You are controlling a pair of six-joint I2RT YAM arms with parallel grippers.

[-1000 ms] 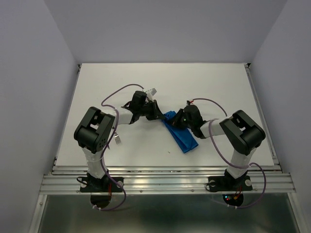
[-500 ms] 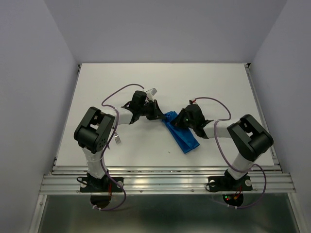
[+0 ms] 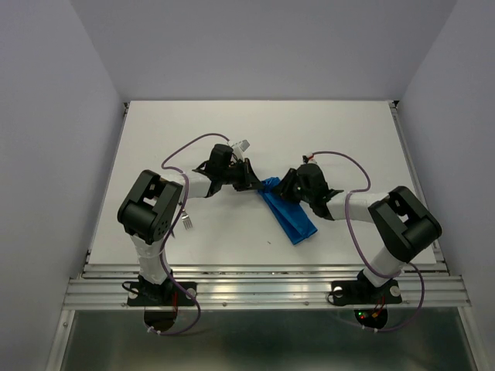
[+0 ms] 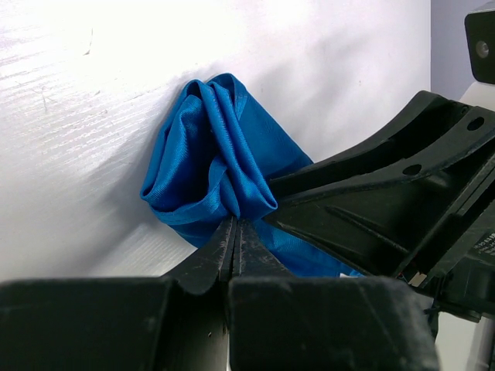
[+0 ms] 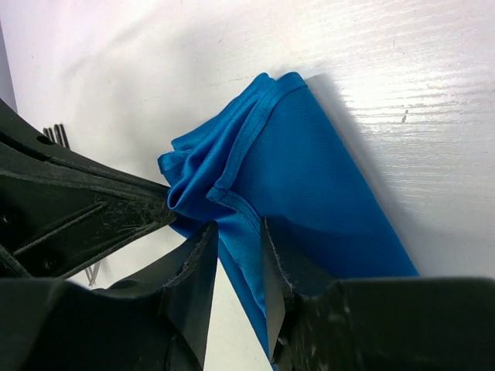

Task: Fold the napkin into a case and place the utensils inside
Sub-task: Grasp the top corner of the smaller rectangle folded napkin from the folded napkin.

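left gripper (image 4: 236, 232): clamped on napkin (image 3: 290, 220), 11 o'clock end | right gripper (image 5: 238, 228): jaws parted over same end | napkin: folded strip mid-table, running to 5 o'clock | fork (image 3: 188, 224): well apart at 9 o'clock

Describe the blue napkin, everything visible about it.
The napkin is bright blue, thin, slightly shiny cloth with a stitched hem. It is folded into a narrow strip that lies diagonally on the white table. Its far end is bunched into creased folds, where the left gripper pinches it shut. The right gripper hovers over the same end, jaws parted, with cloth showing in the gap.
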